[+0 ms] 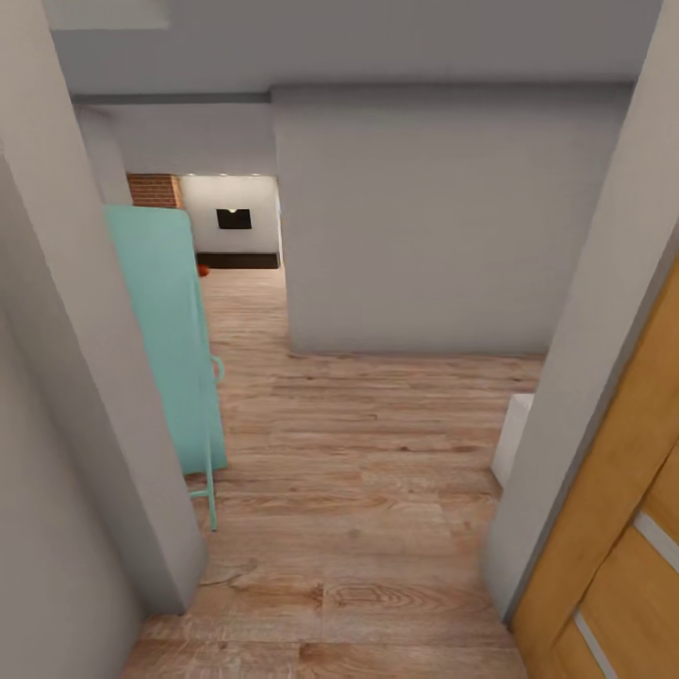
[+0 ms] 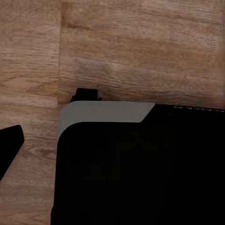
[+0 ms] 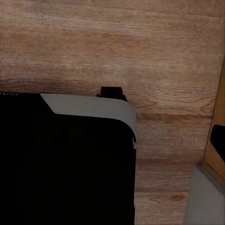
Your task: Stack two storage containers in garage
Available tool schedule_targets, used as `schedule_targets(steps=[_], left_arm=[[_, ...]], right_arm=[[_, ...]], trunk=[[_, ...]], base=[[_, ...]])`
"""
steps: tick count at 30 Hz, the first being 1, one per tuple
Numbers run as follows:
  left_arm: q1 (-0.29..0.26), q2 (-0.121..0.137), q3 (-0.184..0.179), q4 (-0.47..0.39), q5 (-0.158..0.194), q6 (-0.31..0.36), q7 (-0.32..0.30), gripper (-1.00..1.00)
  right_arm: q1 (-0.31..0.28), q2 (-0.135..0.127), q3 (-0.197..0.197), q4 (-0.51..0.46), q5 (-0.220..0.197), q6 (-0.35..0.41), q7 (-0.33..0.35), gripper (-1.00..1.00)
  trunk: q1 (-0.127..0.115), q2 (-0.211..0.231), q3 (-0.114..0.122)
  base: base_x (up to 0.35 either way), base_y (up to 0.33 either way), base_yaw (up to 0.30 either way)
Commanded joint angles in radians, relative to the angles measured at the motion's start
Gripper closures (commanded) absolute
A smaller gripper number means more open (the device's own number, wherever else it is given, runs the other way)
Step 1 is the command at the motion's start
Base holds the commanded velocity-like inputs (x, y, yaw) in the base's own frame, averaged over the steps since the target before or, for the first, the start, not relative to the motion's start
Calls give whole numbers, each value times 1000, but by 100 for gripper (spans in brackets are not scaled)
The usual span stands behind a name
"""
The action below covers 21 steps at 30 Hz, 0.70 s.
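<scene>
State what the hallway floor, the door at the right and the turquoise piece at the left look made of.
Floor: light wood planks, matte, with visible grain and knots. Door: orange-toned wood, smooth, with pale slits, perhaps glass. Turquoise piece: a flat painted-looking panel on thin legs, maybe metal; material uncertain.

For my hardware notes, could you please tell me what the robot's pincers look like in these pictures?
A tip of each is visible: the left pincer's finger is plain matt black with a slanted end, and the right pincer's finger looks equally black and plain. I can make out no cables or markings on them.
</scene>
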Motion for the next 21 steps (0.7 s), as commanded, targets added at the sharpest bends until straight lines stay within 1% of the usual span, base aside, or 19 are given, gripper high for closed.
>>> schedule_targets(steps=[1,21], left_arm=[[-1,0,0,1,11,-3,-3,-100],[-1,0,0,1,10,-3,-3,-100]], right_arm=[[-1,1,8,3,-9,-5,-1,-100],[-1,2,9,3,-9,-7,-1,-100]], trunk=[[1,-1,-1],[1,-1,-1]], base=[[322,0,0],[322,0,0]])
